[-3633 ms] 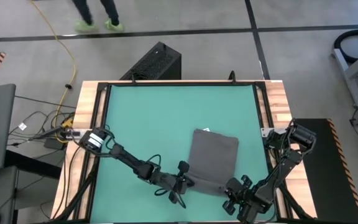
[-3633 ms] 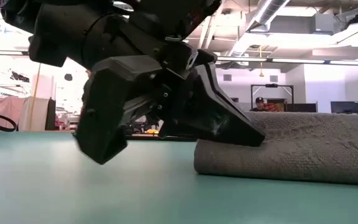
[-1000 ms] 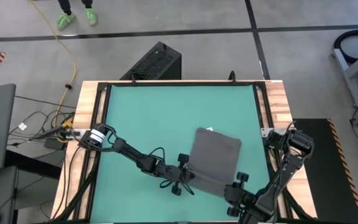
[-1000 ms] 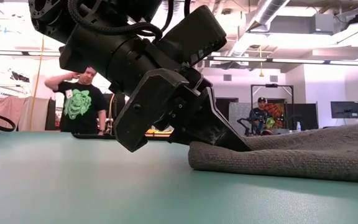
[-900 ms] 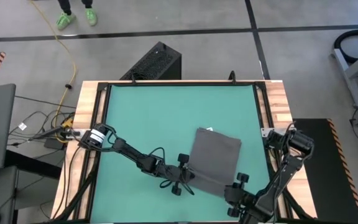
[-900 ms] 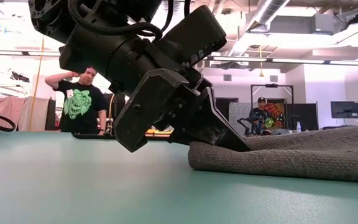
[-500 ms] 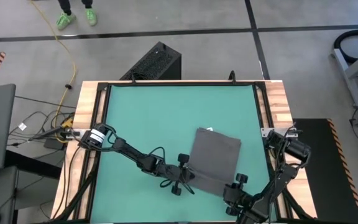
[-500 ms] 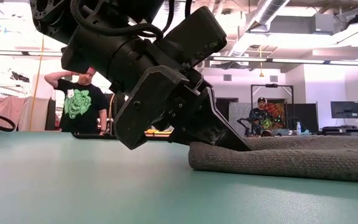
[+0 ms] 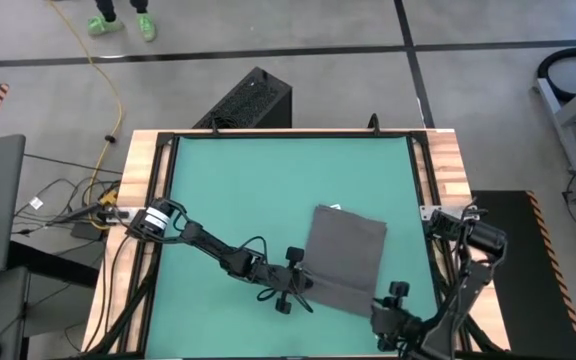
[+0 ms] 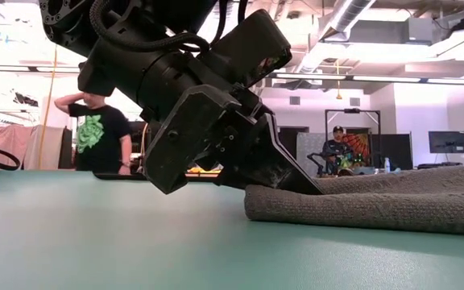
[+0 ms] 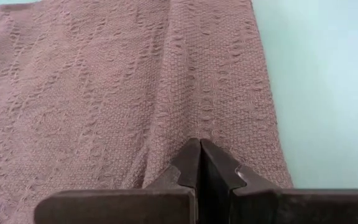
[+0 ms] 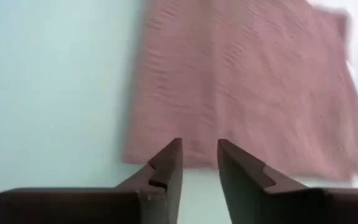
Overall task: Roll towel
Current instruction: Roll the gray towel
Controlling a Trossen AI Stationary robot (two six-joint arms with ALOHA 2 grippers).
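The towel lies flat on the green table, near the front and a bit to my right side. It is folded into a neat shape, with a small white tag at its far edge. Only its near edge has been turned over so far, so I think I am at the very start of the rolling step.

My left claw is down low at the near left corner of the towel. Its 2 fingers are pressed together, with no gap. In my left wrist view the tips sit right on the cloth. From the low view the tip looks tucked at the towel's edge, but I cannot tell if any cloth is pinched inside.

My right claw is off the towel, just past its right edge, over bare table. Its 2 fingers are a little apart and hold nothing.

Next, I think my right claw needs to come to the near right corner. Then both claws can lift the near edge and turn it over again, away from me, evenly, so the roll stays straight.
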